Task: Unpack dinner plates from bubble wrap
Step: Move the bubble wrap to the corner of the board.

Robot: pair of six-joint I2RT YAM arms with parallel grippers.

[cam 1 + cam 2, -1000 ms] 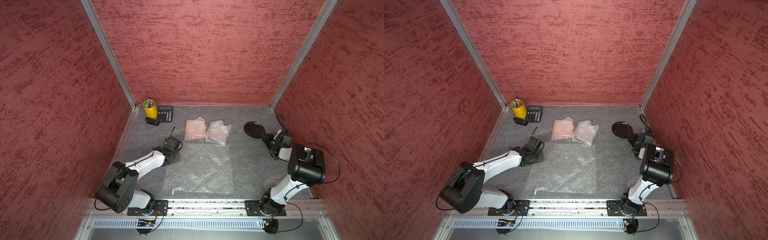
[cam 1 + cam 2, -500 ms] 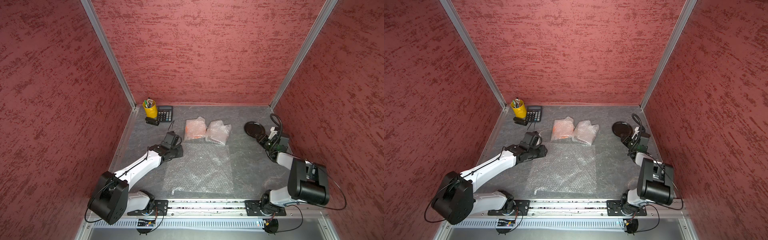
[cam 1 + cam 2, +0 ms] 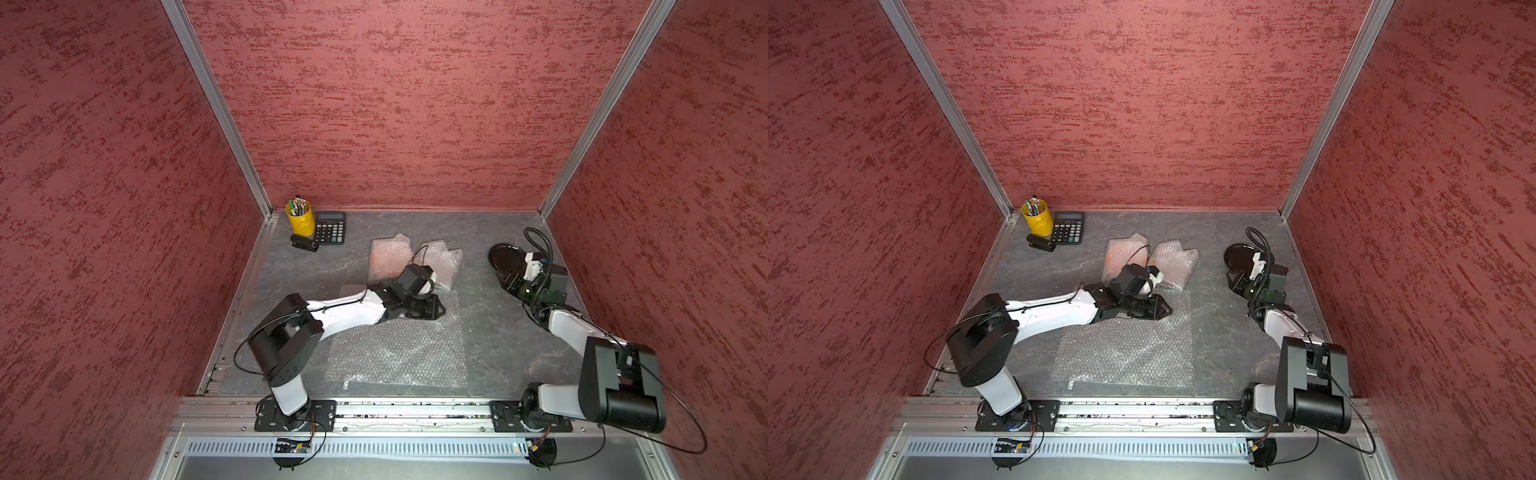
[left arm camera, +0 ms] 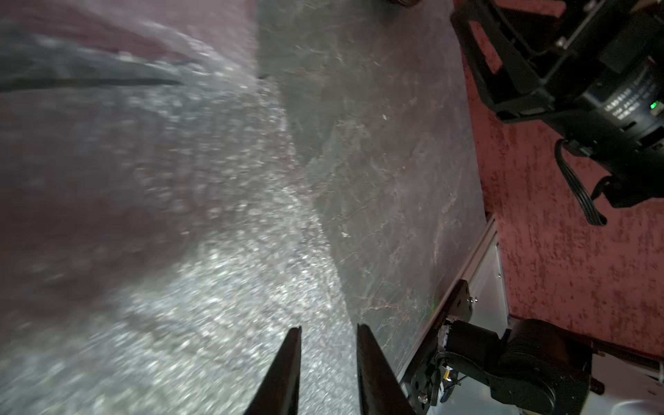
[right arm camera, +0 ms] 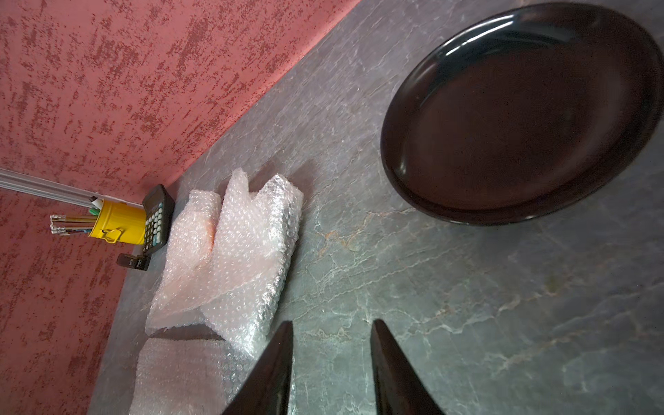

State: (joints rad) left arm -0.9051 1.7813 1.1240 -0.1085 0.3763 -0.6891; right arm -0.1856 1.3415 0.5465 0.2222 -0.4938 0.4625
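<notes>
Currently, reference is the flat bubble wrap sheet (image 3: 399,353), spread at mid table (image 3: 490,332).

- Beyond its far left corner, by the back wall: yellow pencil cup (image 3: 300,218), calculator (image 3: 329,227), and a small black item (image 3: 304,243) which is not identified.
- Just past its far edge: two wrapped bundles side by side. The left bundle (image 3: 386,257) shows orange through the wrap. The right bundle (image 3: 444,266) is whitish and its contents cannot be made out.
- Over its far right corner: left claw (image 4: 328,328), low, fingers a narrow gap apart. Only the sheet shows between them, and they do not touch it.
- Right of the sheet, farther back: black plate (image 5: 521,111), unwrapped, flat on the table.
- Between the sheet's right edge and the plate: right claw (image 5: 332,323), fingers parted, holding nothing, bare table between them.
</notes>
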